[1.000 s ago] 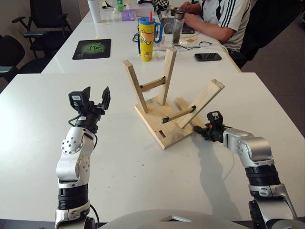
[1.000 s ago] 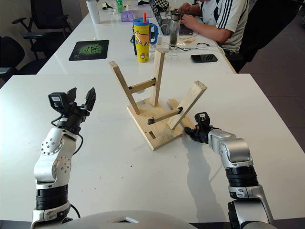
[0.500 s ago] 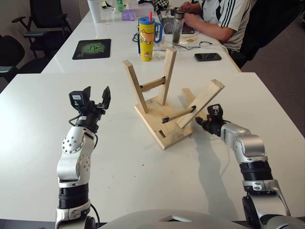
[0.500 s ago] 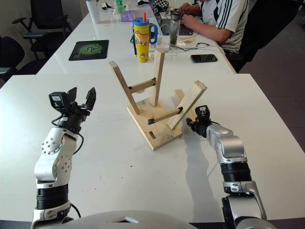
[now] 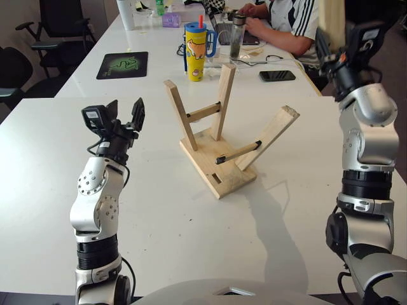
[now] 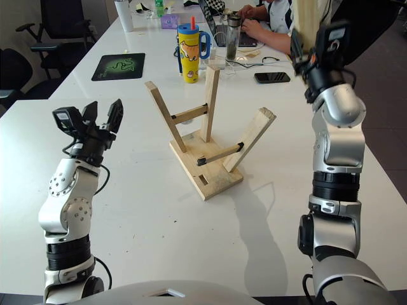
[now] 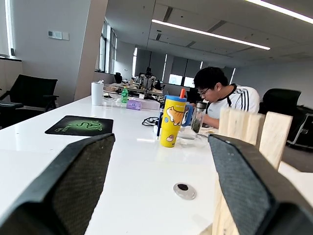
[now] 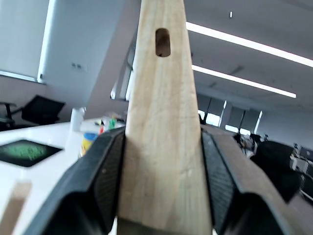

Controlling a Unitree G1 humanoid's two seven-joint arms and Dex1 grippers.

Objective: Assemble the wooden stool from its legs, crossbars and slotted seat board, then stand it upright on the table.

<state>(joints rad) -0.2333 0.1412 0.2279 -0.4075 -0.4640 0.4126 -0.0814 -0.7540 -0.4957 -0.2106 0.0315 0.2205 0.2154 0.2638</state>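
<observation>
The half-built stool lies upside down mid-table: a slotted seat board [image 5: 219,170] with two legs [image 5: 181,114] standing up, joined by a crossbar [image 5: 203,113]. A third leg [image 5: 272,135] leans outward, with a light wooden crossbar jutting from it, its far end free. My right gripper [image 5: 331,43] is raised high at the far right, shut on a loose wooden leg [image 8: 161,98] that has an oval slot near its end. My left gripper [image 5: 124,114] hovers open and empty to the left of the stool, well apart from it. Its view looks past the fingers [image 7: 73,181] at the leg tops [image 7: 249,132].
The table behind carries a yellow cup [image 5: 196,51], a green mouse mat [image 5: 123,65] and a phone [image 5: 277,75], and a person works at a laptop there. Bare white tabletop [image 5: 191,235] stretches in front of the stool and to both sides.
My right arm has swung up from the table beside the seat board to head height, taking the loose leg with it. My left arm has lifted slightly.
</observation>
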